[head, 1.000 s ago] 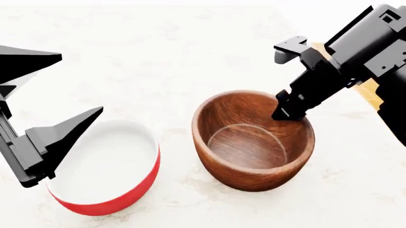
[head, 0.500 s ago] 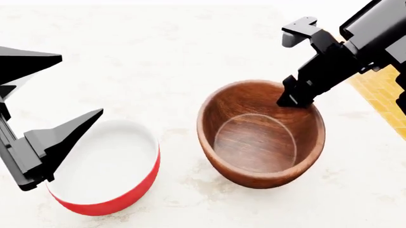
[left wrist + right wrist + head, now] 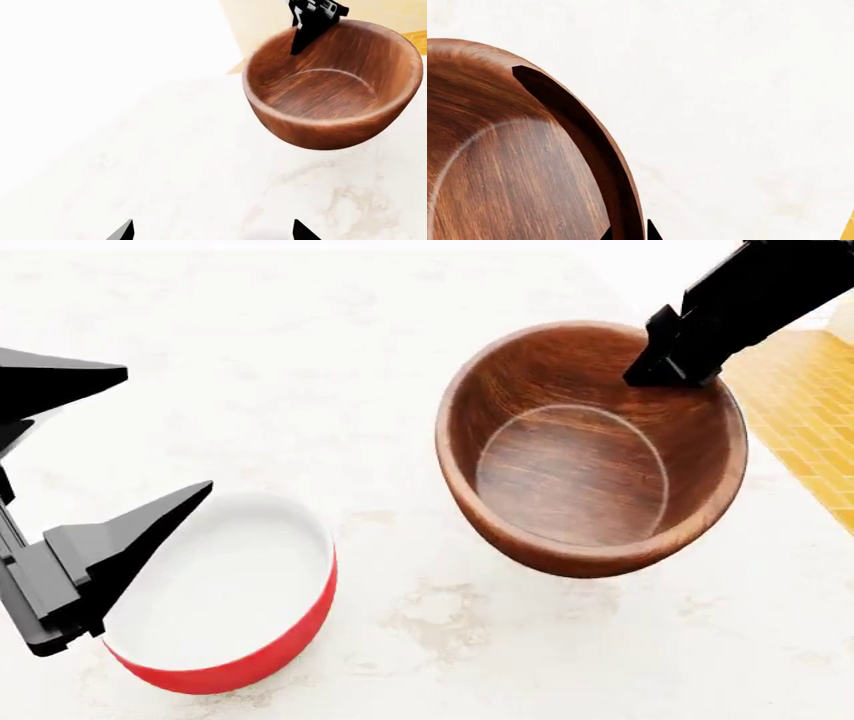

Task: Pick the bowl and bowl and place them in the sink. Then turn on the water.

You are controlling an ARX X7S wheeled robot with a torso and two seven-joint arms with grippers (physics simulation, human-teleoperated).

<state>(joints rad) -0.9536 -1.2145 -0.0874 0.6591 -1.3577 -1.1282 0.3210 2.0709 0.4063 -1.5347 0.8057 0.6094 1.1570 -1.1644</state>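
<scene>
The brown wooden bowl (image 3: 574, 470) hangs tilted above the counter, my right gripper (image 3: 663, 365) shut on its far right rim. The right wrist view shows that rim (image 3: 620, 200) pinched between the right gripper's (image 3: 629, 234) two finger tips. The red bowl (image 3: 220, 590), white inside, stands on the counter at the lower left. My left gripper (image 3: 163, 428) is open just left of it, one finger over its rim. In the left wrist view the left gripper (image 3: 212, 230) holds nothing, and the wooden bowl (image 3: 320, 95) floats ahead. The sink is out of view.
White marble counter (image 3: 334, 360) fills most of the head view. Its right edge gives way to a yellow tiled floor (image 3: 807, 430) below, close to the lifted wooden bowl.
The right gripper has lifted the wooden bowl off the counter, up and towards the right edge; it now looks larger and tilted. The left gripper and red bowl have stayed put.
</scene>
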